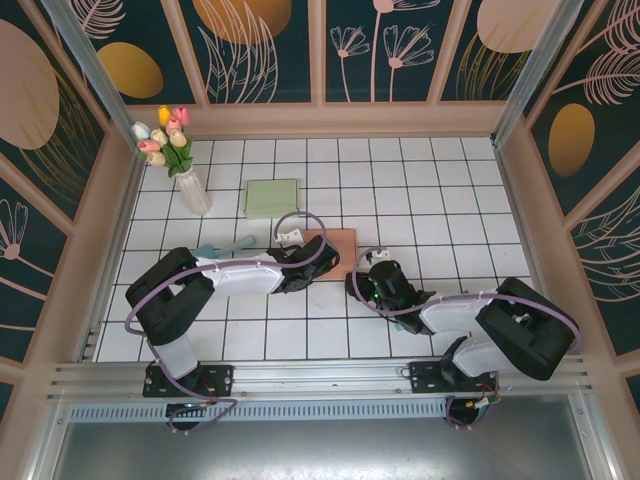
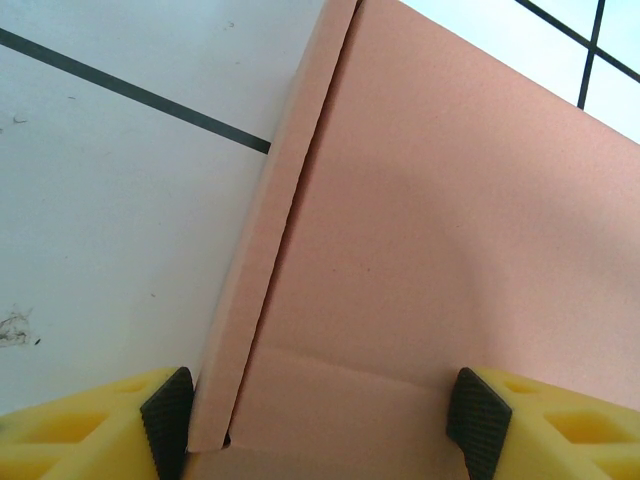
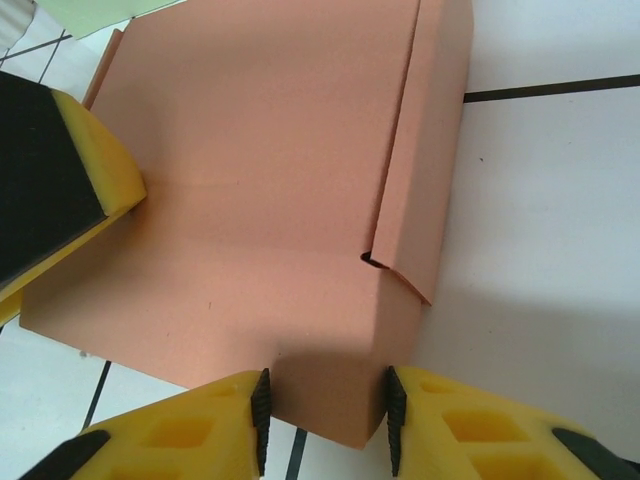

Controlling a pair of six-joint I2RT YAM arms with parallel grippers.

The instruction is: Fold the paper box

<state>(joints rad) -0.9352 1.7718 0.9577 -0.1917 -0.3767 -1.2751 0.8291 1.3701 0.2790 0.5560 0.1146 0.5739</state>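
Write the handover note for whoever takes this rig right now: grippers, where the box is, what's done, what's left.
Left gripper: open wide, straddling one edge of the paper box.
Right gripper: closing on the box's near flap, with a pad on each side of it.
The box lies mostly flat on the tiled table, between the two grippers.
Done: one narrow side strip is creased up along its fold.
Left: the main panel is still flat, so the walls probably still need raising and the box closing.
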